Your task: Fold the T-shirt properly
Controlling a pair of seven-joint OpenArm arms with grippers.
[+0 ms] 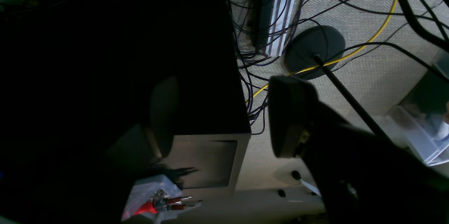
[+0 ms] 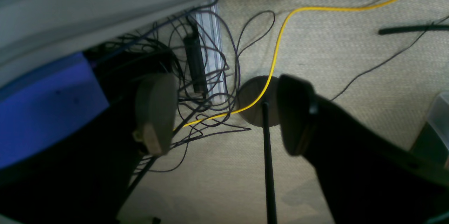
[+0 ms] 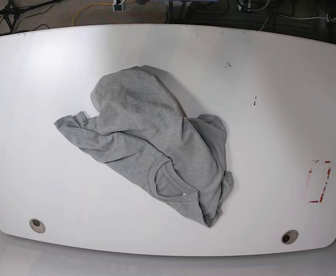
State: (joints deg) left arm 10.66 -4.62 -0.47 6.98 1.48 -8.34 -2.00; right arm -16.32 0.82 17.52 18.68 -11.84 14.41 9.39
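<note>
The grey T-shirt (image 3: 156, 144) lies crumpled in a heap on the white table (image 3: 271, 115), left of centre, its ribbed neckline (image 3: 167, 183) turned toward the front edge. No lettering shows. Only the tips of my grippers appear at the top edge of the base view. In the left wrist view my left gripper (image 1: 219, 115) stands open over the floor, nothing between its fingers. My right gripper (image 2: 224, 113) is open too, hanging above carpet and cables with nothing held. The T-shirt is absent from both wrist views.
Red marks (image 3: 320, 181) sit near the table's right edge, and round holes (image 3: 37, 225) (image 3: 289, 236) near its front corners. Below the grippers are tangled black cables (image 2: 210, 87), a yellow cable (image 2: 280, 41), a round stand base (image 1: 314, 50) and a dark box (image 1: 122, 69).
</note>
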